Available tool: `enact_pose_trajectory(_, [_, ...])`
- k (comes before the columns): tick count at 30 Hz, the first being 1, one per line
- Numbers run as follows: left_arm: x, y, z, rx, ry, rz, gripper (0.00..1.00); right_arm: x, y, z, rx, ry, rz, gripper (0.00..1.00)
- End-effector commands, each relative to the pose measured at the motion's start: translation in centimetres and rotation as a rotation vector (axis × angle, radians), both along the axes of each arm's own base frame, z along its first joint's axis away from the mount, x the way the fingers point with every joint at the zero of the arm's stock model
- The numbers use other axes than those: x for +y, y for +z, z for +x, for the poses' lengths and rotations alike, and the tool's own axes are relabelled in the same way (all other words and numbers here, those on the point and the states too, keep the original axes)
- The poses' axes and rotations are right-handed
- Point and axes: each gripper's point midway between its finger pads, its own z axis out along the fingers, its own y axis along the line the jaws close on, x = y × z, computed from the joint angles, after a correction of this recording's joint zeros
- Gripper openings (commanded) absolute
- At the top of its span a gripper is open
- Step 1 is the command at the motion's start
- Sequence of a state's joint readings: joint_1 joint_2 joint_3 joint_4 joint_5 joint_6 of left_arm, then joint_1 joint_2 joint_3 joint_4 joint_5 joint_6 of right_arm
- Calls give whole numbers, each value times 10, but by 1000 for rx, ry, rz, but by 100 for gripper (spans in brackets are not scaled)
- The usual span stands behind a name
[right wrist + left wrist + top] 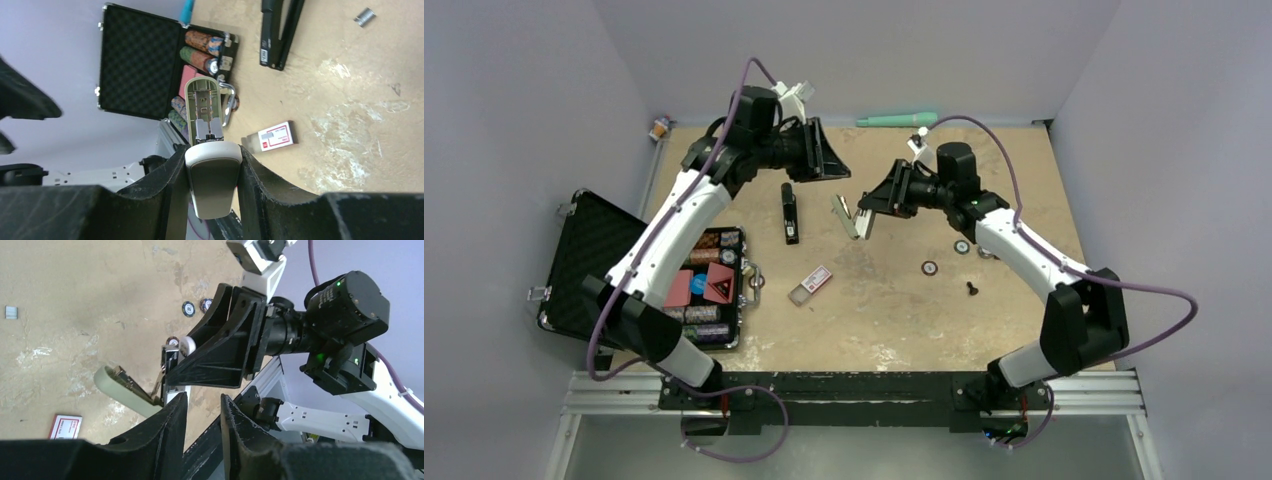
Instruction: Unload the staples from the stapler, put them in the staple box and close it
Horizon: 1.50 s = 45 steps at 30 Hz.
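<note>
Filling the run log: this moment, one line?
right gripper: shut on green stapler | left gripper: open, empty | black stapler, staples: on table

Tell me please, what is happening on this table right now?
The right gripper is clamped on a pale green stapler, held over the table with its metal inside showing. The left gripper hovers close by, jaws slightly apart and empty. The black stapler lies on the table, touched by neither, and a short strip of staples lies loose near it.
</note>
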<state>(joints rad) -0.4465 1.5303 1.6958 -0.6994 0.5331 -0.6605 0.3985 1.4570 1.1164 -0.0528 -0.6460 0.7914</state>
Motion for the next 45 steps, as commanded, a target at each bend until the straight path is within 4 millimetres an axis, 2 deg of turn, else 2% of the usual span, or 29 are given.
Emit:
enact_pose_trajectory(1, [-12,3,24,-35,-24,-15,33,4,14,8,-59,29,7,0])
enact_pose_trajectory(5, [-14,-26,48,12,17,45,30,4,8,14,-42,27,11,0])
enact_pose_trajectory(12, [-22,-77,78,100,50,104,21,0,-9,31,10,19,7,0])
enact_pose_trajectory(19, [-34,-97,103,138,82,89,1,-8,-11,58,22,-20,-16,0])
enact_pose_trajectory(28, [-47,-123,124,191,89,74,0,-15,-22,87,63,-26,-47,0])
enact_pose_trajectory(35, [-51,-147,131,232,79,105,0,-15,-41,91,109,-36,-33,0])
enact_pose_trajectory(40, [-46,-174,127,277,82,149,0,-19,-52,90,134,-47,-46,0])
enact_pose_trajectory(45, [-38,-191,121,299,91,200,0,-21,-60,89,154,-58,-44,0])
